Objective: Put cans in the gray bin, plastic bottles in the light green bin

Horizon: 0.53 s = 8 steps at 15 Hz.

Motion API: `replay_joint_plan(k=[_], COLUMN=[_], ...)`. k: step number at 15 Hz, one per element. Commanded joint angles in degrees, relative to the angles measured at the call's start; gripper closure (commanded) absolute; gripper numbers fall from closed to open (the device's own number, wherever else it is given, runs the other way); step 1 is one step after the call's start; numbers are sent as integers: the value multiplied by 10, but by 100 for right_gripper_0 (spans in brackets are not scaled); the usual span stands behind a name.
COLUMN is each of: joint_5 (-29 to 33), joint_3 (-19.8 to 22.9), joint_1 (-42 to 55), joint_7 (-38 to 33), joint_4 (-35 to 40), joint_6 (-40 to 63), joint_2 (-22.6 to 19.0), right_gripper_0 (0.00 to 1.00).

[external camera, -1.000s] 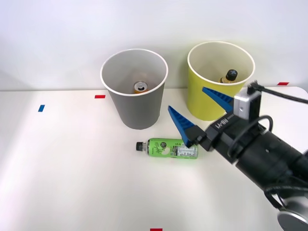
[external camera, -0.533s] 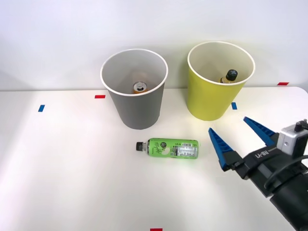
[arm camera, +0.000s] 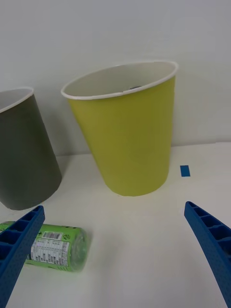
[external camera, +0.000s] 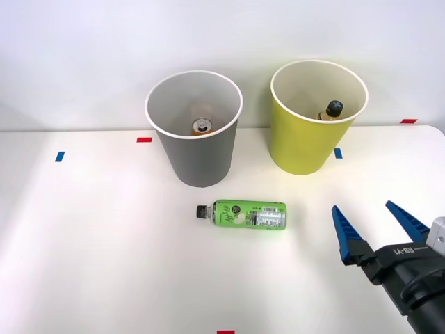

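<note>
On the white table [external camera: 90,243], a green-labelled plastic bottle [external camera: 242,215] lies on its side, black cap toward the robot's left and base toward the right. It rests just in front of the gray bin [external camera: 195,132], apart from its foot, and somewhat left of the light green bin [external camera: 316,122]. From the wrist camera the bottle's base and printed label [arm camera: 55,248] sit near one blue finger, which partly overlaps the label.

Inside the gray bin, at the bottom, a silver can top [external camera: 201,126] with an orange edge is visible; it looks like one orange can standing upright, though the depth of the bin makes that hard to confirm. Inside the light green bin an amber bottle [external camera: 331,111] with a black cap leans against the far right wall. Both bins stand upright side by side near the back of the table, not touching each other.

The right gripper [external camera: 379,223] is raised well above the front right of the table, well to the right of the green bottle, its two ribbed blue fingers spread wide and holding nothing. From the wrist camera the light green bin [arm camera: 127,139] rises between and beyond the fingers [arm camera: 211,240].

Small tape marks dot the table: blue ones [external camera: 60,156] at the left and beside the light green bin, red ones [external camera: 144,140] near the gray bin, at the far right and at the front edge.
</note>
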<state>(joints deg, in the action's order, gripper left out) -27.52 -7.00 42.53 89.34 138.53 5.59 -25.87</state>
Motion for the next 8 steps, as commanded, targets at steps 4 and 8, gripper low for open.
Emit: replay_joint_plan(k=[4, 8], joint_5=[33, 153], joint_3=[8, -11], joint_1=[33, 32], joint_7=[18, -57], joint_4=[-9, -66], joint_6=[1, -74], joint_2=[44, 61], right_gripper_0=[0, 0])
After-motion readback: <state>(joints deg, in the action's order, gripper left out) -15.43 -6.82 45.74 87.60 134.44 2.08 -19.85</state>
